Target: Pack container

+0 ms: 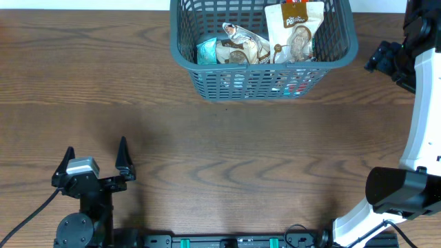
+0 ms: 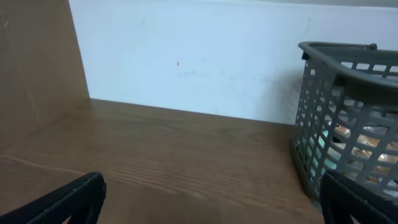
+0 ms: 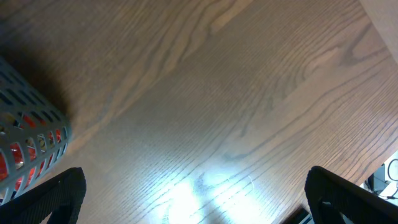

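Nearest, the left gripper (image 1: 96,148) sat high over the bench (image 1: 227,151), jaws wide and empty. Farther off, the right gripper (image 3: 199,199) hung released beside the container (image 1: 265,83), which stood at the far edge with packets (image 1: 241,48) inside. No packet lay loose in view. Packing looked done, so any retreat should keep clear of the rim.

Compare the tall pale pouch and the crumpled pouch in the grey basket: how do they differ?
The tall pale pouch looks flat and smooth; the crumpled pouch is wrinkled. The tall pale pouch sits right of the crumpled pouch and looks larger. Both are inside the basket.
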Available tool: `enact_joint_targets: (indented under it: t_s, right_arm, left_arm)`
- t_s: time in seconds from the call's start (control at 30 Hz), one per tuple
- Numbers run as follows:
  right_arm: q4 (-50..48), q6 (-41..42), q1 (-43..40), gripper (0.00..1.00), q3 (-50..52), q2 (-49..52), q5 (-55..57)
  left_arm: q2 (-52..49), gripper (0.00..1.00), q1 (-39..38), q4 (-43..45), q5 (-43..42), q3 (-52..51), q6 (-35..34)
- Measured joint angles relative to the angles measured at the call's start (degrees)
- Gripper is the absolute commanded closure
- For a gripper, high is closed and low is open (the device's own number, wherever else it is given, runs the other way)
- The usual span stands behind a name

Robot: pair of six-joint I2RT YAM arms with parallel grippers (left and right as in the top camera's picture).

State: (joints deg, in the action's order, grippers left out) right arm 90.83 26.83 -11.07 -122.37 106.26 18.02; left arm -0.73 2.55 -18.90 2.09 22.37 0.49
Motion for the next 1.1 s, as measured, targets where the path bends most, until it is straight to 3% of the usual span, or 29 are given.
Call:
enact_joint_targets:
  t_s: [0.6, 1.1]
  right_arm:
    - [0.0, -0.02, 0.0, 0.01, 0.0, 0.0, 0.0]
    - [0.0, -0.02, 0.0, 0.01, 0.0, 0.0, 0.0]
  left_arm:
    - [0.15, 0.01, 0.0, 9.81, -0.02, -13.11, -0.02]
    - [0.15, 0.01, 0.0, 10.45, -0.07, -18.23, 0.0]
